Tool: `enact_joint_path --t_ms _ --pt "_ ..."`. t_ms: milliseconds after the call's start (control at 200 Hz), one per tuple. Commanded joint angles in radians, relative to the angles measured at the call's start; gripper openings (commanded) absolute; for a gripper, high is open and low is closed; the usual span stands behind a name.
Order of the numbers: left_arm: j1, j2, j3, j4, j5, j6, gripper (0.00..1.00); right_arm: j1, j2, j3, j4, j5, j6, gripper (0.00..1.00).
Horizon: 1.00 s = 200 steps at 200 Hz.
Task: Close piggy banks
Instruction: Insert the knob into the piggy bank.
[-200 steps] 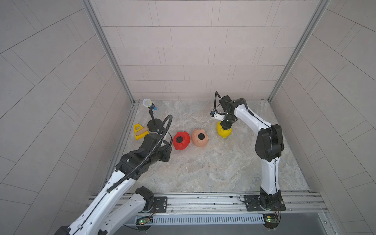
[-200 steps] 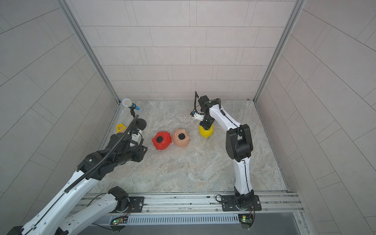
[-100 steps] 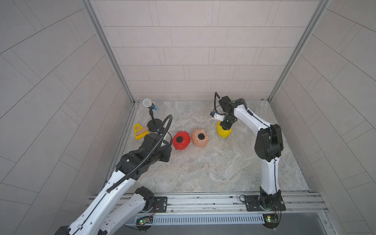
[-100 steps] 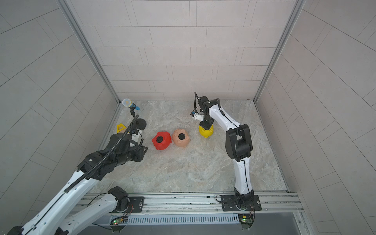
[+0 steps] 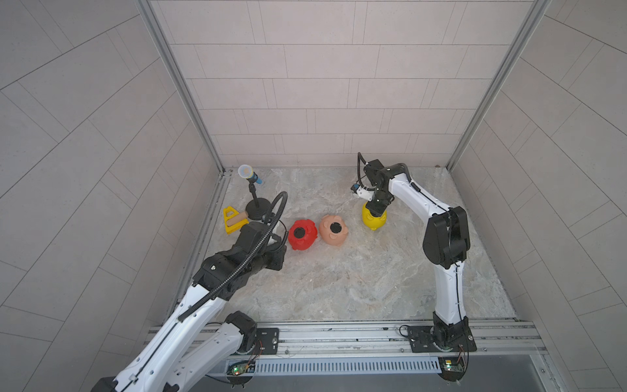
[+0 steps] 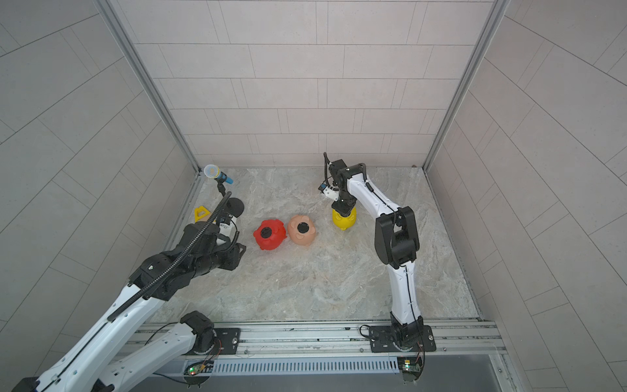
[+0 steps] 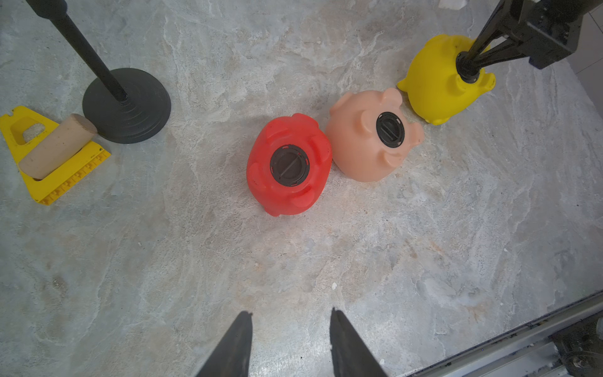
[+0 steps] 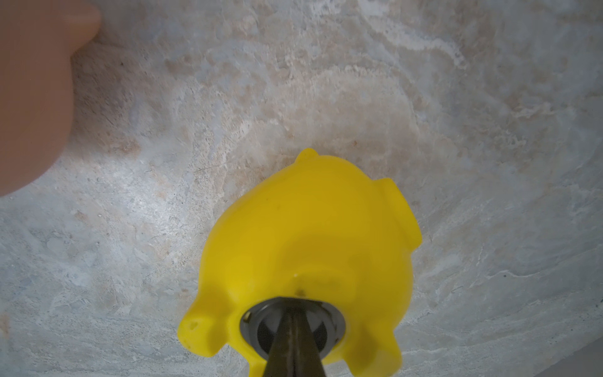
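Three pigs on their backs, right fingers in the yellow one's belly

You have the peach-pink pig (image 5: 334,234) (image 6: 302,234) (image 7: 355,153) in the middle of the row on the marble tabletop (image 5: 339,288). It lies belly-up with four stubby legs in the air, and a round black plug (image 7: 390,129) with a raised bar across it is seated in the belly hole.

The red pig (image 5: 301,239) (image 6: 269,239) (image 7: 261,182) lies the same way, flank to flank with the peach-pink pig on the side nearer your left arm. The red pig's plug (image 7: 289,165) sits flush in its belly.

The yellow pig (image 5: 373,222) (image 6: 344,220) (image 7: 430,91) (image 8: 310,235) sits just beside the peach-pink pig on the opposite side, a little nearer the back wall. It is glossy and rounded, legs and belly turned up.

Your right gripper (image 5: 374,211) (image 6: 342,210) (image 7: 465,65) (image 8: 293,313) reaches down onto the yellow pig. Its fingers are pressed together, tips set into the yellow pig's plug (image 8: 261,329). You cannot tell from either wrist view whether they pinch that plug's bar.

Your left gripper (image 7: 290,311) hangs over bare marble, beyond the red pig from the peach-pink pig and well apart from all three. Its fingers are spread with nothing between them.

Farther out past the red pig stands the microphone stand (image 5: 258,212) (image 7: 127,104). Just beside its base lies the yellow triangular toy (image 5: 234,222) (image 7: 65,176), with a wooden cylinder (image 7: 57,147) across it
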<state>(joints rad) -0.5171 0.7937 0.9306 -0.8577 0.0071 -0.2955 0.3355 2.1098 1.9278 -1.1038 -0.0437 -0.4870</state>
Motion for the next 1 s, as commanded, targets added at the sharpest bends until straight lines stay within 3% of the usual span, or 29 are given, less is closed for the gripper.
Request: enact_joint_path --t_ms 0,130,370,996 --pt "0.006 -0.010 -0.011 0.014 -0.001 0.006 0.44 0.002 0.016 0.004 -0.014 -0.014 0.057 0.00" --pt "0.006 -0.010 -0.011 0.014 0.001 0.006 0.44 -0.012 0.013 0.014 0.016 -0.019 0.155 0.00" --pt "0.006 -0.038 -0.012 0.015 0.003 0.006 0.44 -0.012 0.033 0.039 0.001 -0.056 0.194 0.00" --pt "0.006 -0.028 -0.010 0.013 -0.002 0.006 0.44 0.007 0.043 0.041 -0.040 -0.051 -0.222 0.00"
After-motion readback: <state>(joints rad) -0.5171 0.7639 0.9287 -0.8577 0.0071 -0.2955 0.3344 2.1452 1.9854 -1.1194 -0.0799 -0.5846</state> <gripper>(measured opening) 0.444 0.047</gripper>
